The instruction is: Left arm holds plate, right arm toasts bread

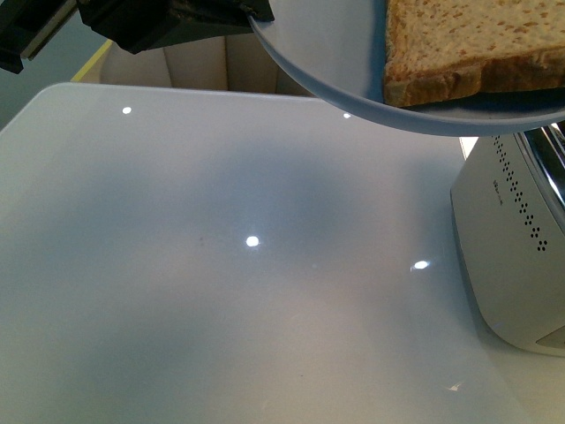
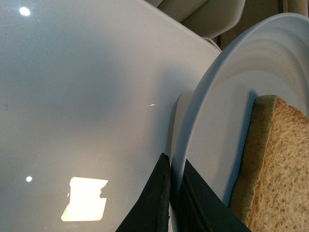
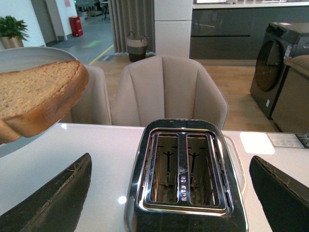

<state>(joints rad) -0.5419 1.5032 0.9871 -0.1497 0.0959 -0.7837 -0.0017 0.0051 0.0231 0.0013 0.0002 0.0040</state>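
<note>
My left gripper [image 2: 173,193] is shut on the rim of the pale blue-grey plate [image 2: 227,121] and holds it up in the air, tilted. In the front view the plate [image 1: 353,79] fills the top right, with the black left arm [image 1: 168,22] at the top left. The slice of brown bread [image 1: 468,44] lies on the plate; it also shows in the left wrist view [image 2: 275,174] and the right wrist view [image 3: 34,96]. My right gripper [image 3: 171,193] is open and empty, its fingers [image 3: 53,198] wide on either side of the toaster [image 3: 183,174].
The toaster [image 1: 521,238] stands on the white glossy table [image 1: 221,265] at the right; its two slots are empty. Beige chairs [image 3: 169,92] stand behind the table's far edge. A washing machine [image 3: 275,63] is at the far right of the room.
</note>
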